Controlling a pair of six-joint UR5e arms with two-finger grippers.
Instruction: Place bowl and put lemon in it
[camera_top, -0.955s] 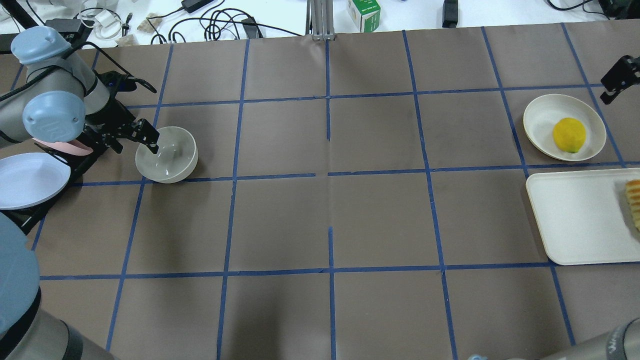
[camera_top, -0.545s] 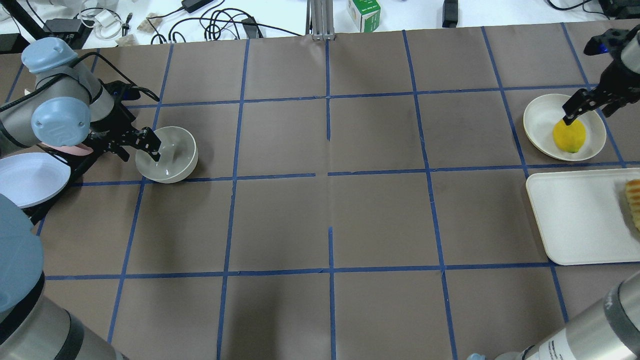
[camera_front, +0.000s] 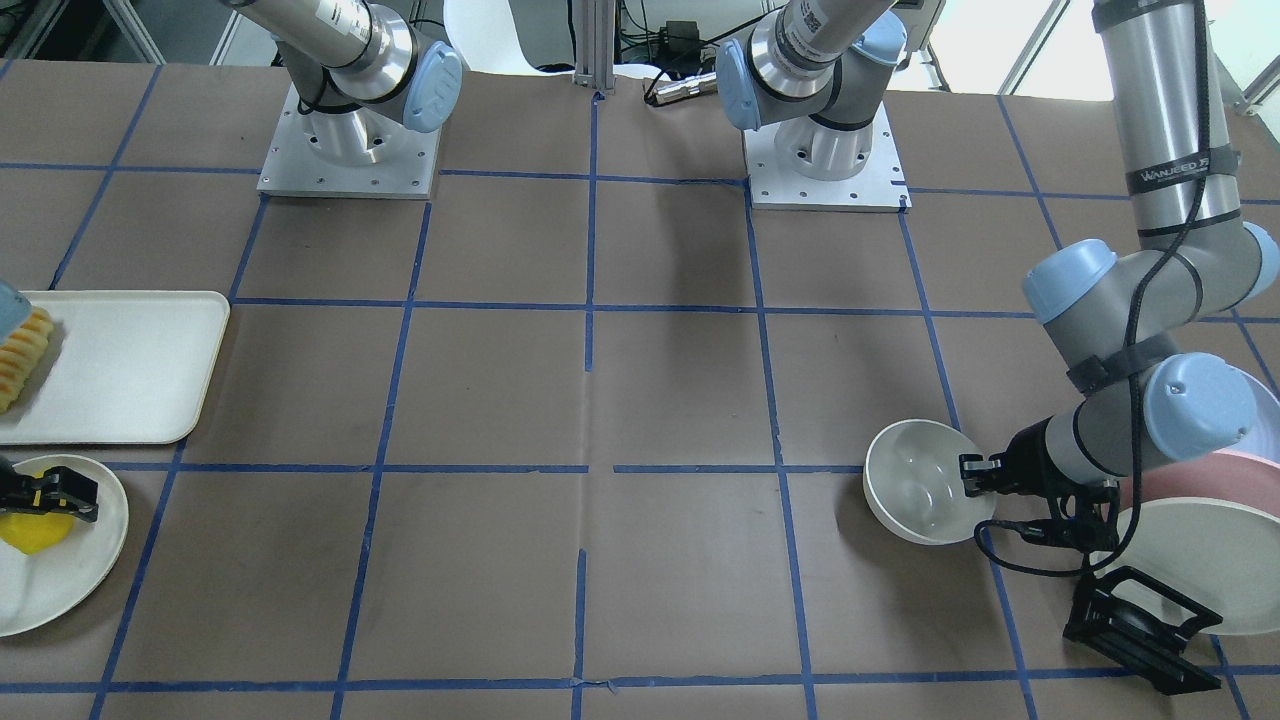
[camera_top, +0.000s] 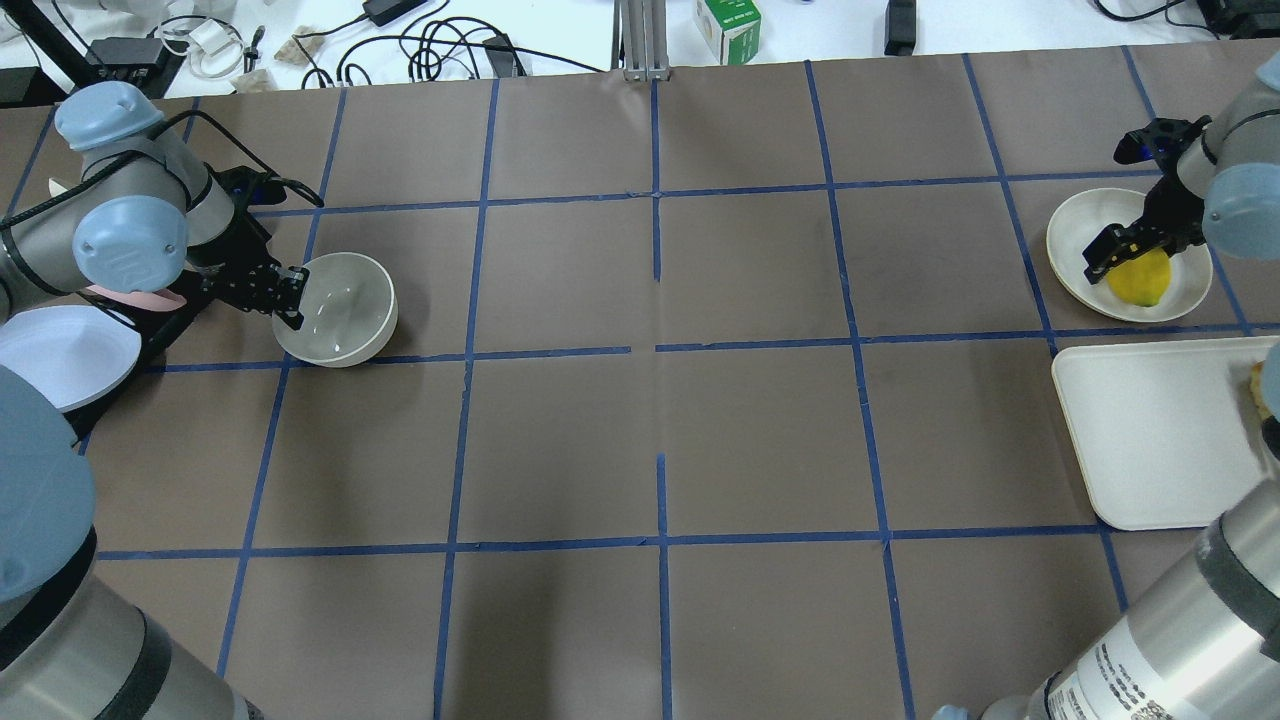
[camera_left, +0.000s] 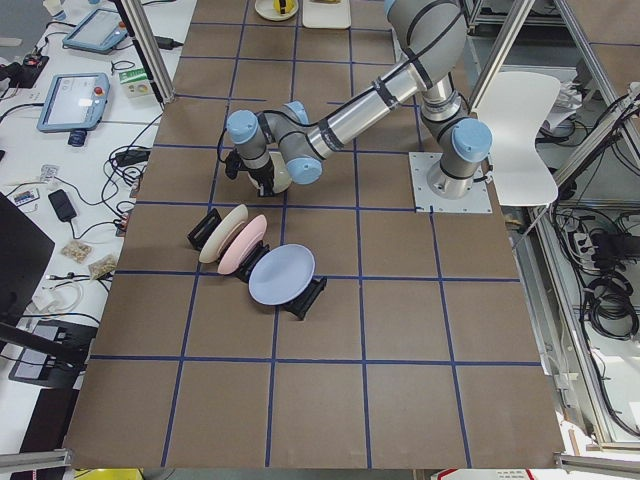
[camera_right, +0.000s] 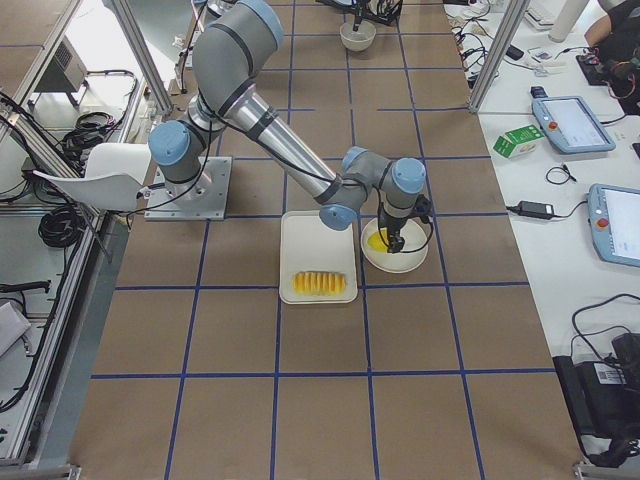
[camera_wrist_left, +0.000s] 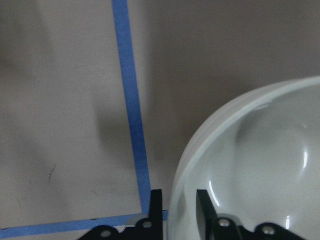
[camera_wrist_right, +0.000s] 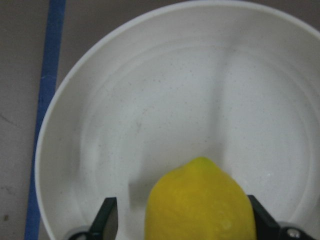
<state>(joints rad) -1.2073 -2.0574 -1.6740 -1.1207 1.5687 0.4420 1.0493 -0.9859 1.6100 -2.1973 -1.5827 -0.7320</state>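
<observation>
The off-white bowl (camera_top: 340, 310) stands upright on the table at the left, but at the right in the front view (camera_front: 915, 490). My left gripper (camera_top: 290, 302) is shut on its near rim; the left wrist view shows the rim (camera_wrist_left: 260, 165) pinched between the fingers. The yellow lemon (camera_top: 1140, 278) lies on a shallow cream plate (camera_top: 1085, 235) at the far right. My right gripper (camera_top: 1120, 250) is low over it and open. In the right wrist view the fingers (camera_wrist_right: 107, 220) straddle the lemon (camera_wrist_right: 200, 200), with a gap on one side.
A cream tray (camera_top: 1150, 430) lies just in front of the plate, holding a ribbed orange-yellow food piece (camera_front: 20, 360). A rack of plates (camera_top: 50, 355) stands behind the left gripper. Cables and a small box (camera_top: 728, 28) lie beyond the table's far edge.
My right gripper came in from the right edge and lowered over the lemon. My left gripper lowered slightly and closed on the bowl's rim; the bowl barely moved.
</observation>
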